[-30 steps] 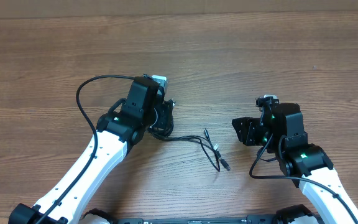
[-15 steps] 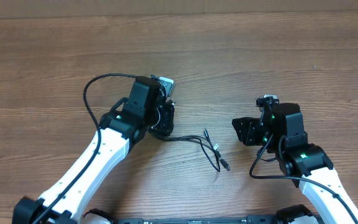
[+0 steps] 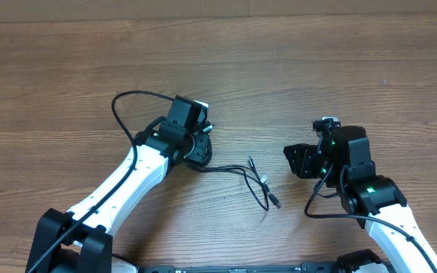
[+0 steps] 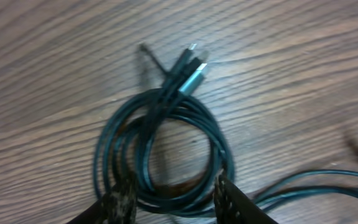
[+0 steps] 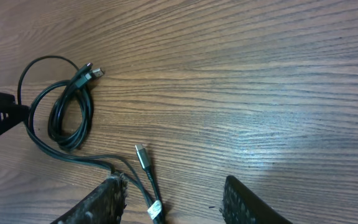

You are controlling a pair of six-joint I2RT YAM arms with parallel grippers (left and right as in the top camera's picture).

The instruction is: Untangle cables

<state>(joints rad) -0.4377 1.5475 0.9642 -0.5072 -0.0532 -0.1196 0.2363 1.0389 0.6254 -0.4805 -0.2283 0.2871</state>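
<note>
The fingers of the left gripper stand apart, astride the near arc of the coiled cable. Just beyond the coil lie its silver-tipped plugs. In the last second this gripper has turned above the coil, which did not move, so a grasp seems prepared. Right of the coil lie loose strands, and farther right is the right gripper, partly open and empty.
</note>
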